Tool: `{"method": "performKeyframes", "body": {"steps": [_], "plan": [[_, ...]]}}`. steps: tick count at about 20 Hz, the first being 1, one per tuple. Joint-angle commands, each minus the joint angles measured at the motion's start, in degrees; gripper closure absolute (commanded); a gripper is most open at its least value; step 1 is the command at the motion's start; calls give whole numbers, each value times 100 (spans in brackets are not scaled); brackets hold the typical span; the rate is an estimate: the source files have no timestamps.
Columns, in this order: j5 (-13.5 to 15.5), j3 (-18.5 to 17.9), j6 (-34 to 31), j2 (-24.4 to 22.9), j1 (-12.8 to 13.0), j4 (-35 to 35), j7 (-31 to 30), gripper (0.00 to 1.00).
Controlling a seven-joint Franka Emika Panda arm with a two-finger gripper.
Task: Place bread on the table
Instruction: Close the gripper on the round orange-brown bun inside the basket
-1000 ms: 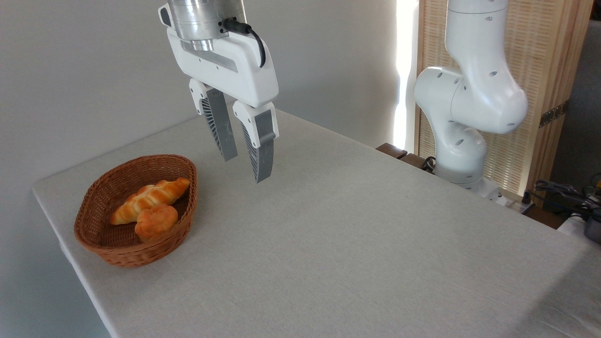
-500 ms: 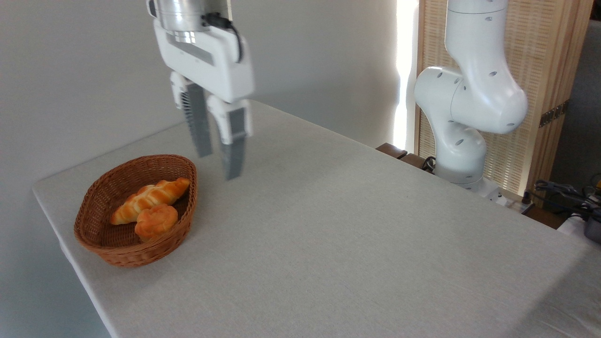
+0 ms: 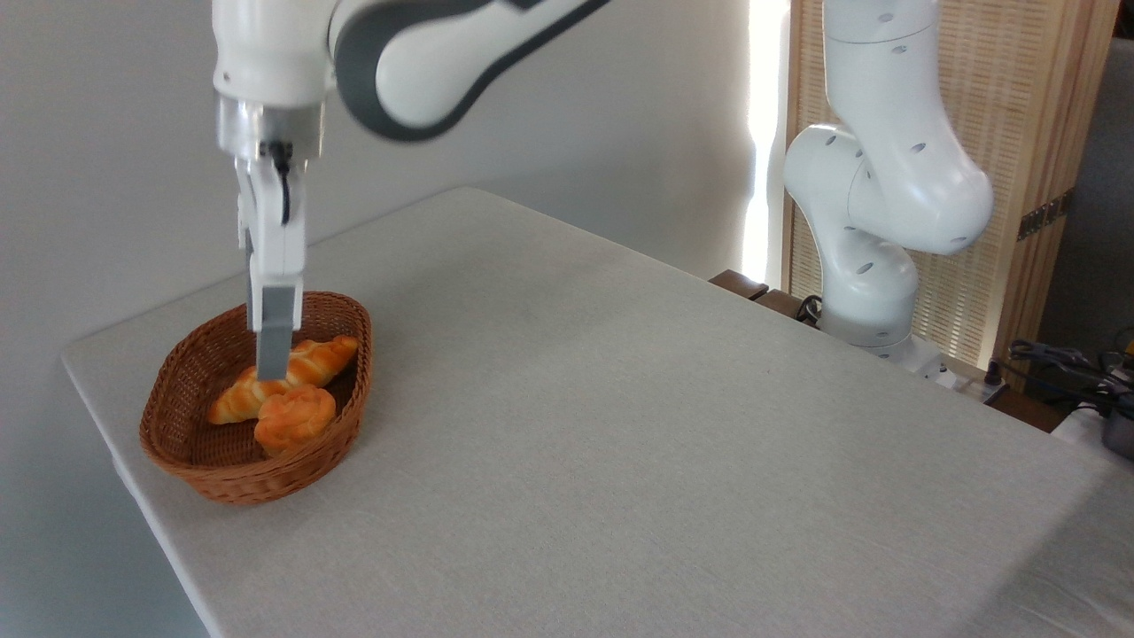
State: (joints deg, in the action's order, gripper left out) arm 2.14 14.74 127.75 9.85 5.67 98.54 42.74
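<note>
1. The pincer (image 3: 271,370) is hanging fingers-down above the wicker basket (image 3: 204,470), seen edge-on, so whether its fingers are spread or pressed together cannot be told.
2. Its tip is overlapping the long twisted loaf (image 3: 314,356).
3. Just below and slightly right of the tip, the bread (image 3: 294,418) is sitting in the basket, touching the loaf.
4. The basket is resting on the bench (image 3: 620,425), whose surface is stretching away to the pincer's right.

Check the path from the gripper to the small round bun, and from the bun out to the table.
The gripper hangs over the long twisted loaf, just behind the round bun; nothing covers the bun. The wicker basket wall rings it, so it must be lifted over the rim to the table.
</note>
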Motion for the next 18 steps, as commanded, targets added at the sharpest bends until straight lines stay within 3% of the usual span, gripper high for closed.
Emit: {"method": "performKeyframes", "body": {"steps": [1,9,10,11,12,18], "plan": [[-12,73,847,227,22,542,103,0],[-108,73,988,526,39,711,120,0],[-108,73,1058,526,39,711,112,19],[-108,82,1068,526,48,711,111,50],[-108,82,1068,526,40,711,111,69],[-117,82,1068,526,39,711,120,71]]}}
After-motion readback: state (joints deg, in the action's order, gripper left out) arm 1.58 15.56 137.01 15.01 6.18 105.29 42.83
